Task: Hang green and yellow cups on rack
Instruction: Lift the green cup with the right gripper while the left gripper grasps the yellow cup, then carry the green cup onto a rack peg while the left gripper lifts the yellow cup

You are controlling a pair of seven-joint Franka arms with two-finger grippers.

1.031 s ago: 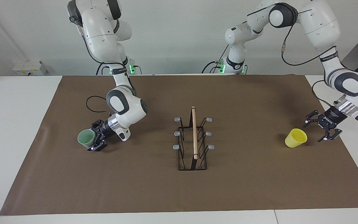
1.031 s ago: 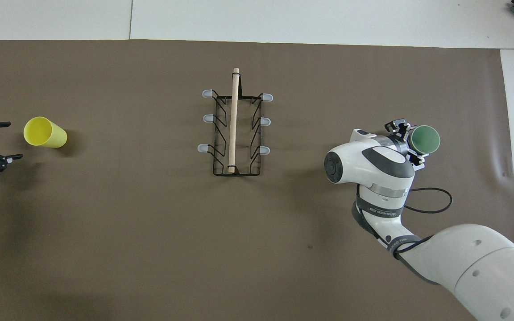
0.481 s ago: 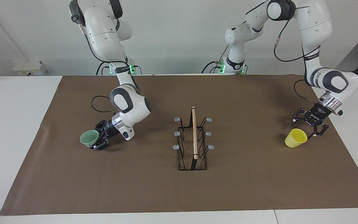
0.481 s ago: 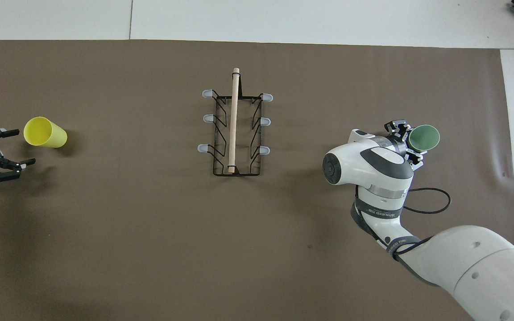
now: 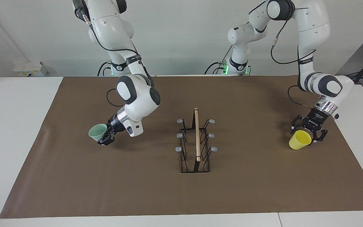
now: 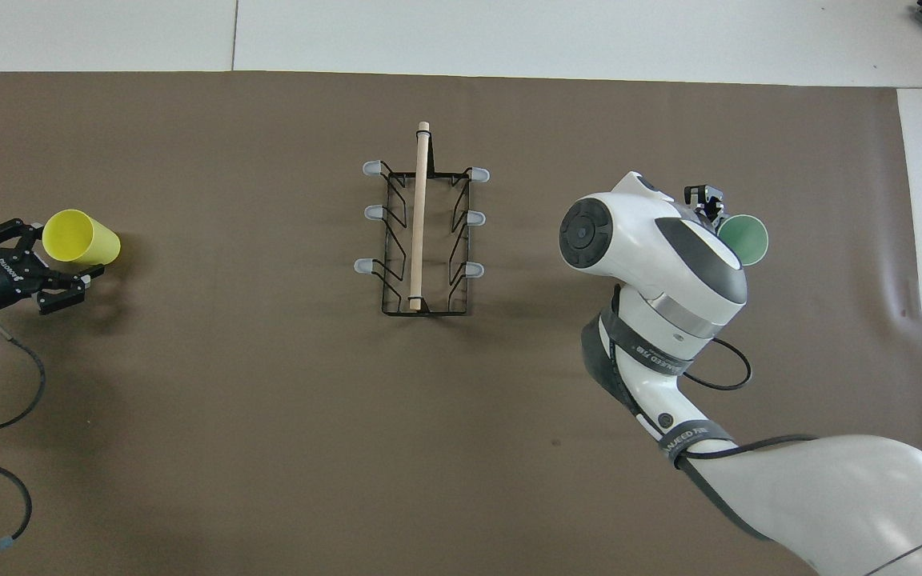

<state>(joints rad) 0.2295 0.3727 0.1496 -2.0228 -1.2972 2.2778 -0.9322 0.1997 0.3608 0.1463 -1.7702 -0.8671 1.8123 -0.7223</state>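
Note:
The pale green cup [image 5: 97, 132] hangs tilted above the brown mat toward the right arm's end, with my right gripper [image 5: 106, 136] shut on its wall. In the overhead view the green cup [image 6: 744, 239] peeks out past the right wrist, which hides most of the right gripper [image 6: 706, 205]. The yellow cup [image 5: 299, 140] rests on the mat toward the left arm's end, its mouth showing. My left gripper [image 5: 305, 133] is open, low over that cup, one finger on each side of its rim. The yellow cup [image 6: 82, 238] and left gripper [image 6: 58, 256] also show from above. The black wire rack [image 5: 197, 138] with its wooden rod [image 6: 419, 224] stands mid-mat, all prongs bare.
The brown mat [image 5: 250, 189] covers most of the white table [image 5: 14, 132]. A black cable loops off the right wrist [image 6: 729, 376]. Open mat lies between each cup and the rack.
The right gripper finished closing on the green cup, lifted it and carried it toward the rack. The left gripper swung in from the table's end to straddle the yellow cup.

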